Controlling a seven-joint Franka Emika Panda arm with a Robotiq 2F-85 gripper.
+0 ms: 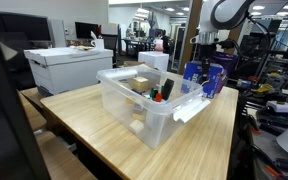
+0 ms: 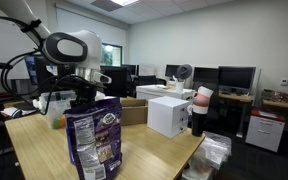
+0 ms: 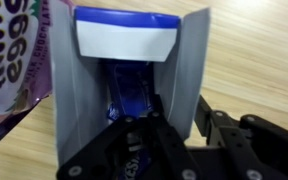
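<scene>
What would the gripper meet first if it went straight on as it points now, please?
Most likely the blue packet between the grey flaps, directly ahead of the jaws; depth is unclear.

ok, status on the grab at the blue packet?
Gripper astride blue packet, a finger on either side; firm grip not confirmed. Packet standing on table. Purple mini-eggs bag beside one grey flap.

My gripper point(image 2: 83, 93) hangs just behind the upright purple snack bag point(image 2: 94, 140) near the table's point(image 2: 152, 150) near edge; a white box point(image 2: 167, 115) stands farther back.
</scene>
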